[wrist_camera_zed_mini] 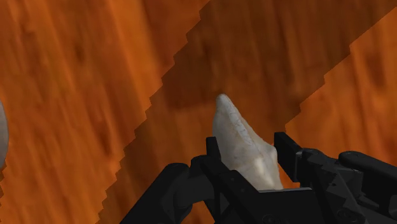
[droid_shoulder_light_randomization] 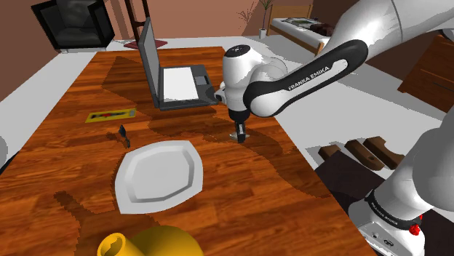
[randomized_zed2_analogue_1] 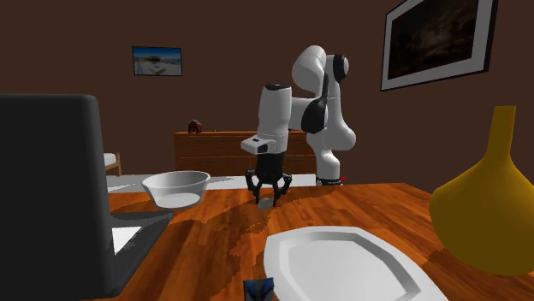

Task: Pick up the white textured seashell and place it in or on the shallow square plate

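The gripper (wrist_camera_zed_mini: pixel 248 145) has its fingers drawn in tight on the pale, ridged seashell (wrist_camera_zed_mini: pixel 234 122), whose pointed tip juts beyond them. It hangs low over the wooden table (droid_shoulder_light_randomization: pixel 240 196), to the shoulder view's right of the white square plate (droid_shoulder_light_randomization: pixel 156 174), near the open laptop (droid_shoulder_light_randomization: pixel 178 84).

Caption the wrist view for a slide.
Gripper clasping the pale seashell over the wooden table.

Looking down over the table (droid_shoulder_light_randomization: pixel 240 196) from high beside the arm (droid_shoulder_light_randomization: pixel 305 76) in the shoulder view. Facing the arm low across the table in the second exterior view, sharing plate (randomized_zed2_analogue_1: pixel 342 265) and laptop (randomized_zed2_analogue_1: pixel 51 197) at lower frame. Peering close at the table from the wrist.
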`<move>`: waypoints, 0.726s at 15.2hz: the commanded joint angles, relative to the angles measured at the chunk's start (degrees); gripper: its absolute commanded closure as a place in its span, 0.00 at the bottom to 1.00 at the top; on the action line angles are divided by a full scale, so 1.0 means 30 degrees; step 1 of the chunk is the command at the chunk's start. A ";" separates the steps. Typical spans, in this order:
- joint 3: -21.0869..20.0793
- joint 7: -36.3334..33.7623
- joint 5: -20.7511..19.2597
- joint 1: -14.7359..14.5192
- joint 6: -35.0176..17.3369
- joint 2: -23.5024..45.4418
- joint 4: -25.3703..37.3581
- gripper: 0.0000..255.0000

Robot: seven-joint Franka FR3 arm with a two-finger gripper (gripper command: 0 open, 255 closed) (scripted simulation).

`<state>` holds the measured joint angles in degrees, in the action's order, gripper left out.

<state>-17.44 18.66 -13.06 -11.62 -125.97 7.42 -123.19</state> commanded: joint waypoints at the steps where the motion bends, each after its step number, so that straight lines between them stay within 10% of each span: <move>1: 0.0013 0.0047 0.0007 0.0019 -0.0010 0.0036 -0.0056 1.00; 11: -0.0092 0.0832 0.0803 0.0077 0.2294 -0.1337 0.1023 1.00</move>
<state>-17.69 20.94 -10.88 -11.39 -119.95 3.78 -120.62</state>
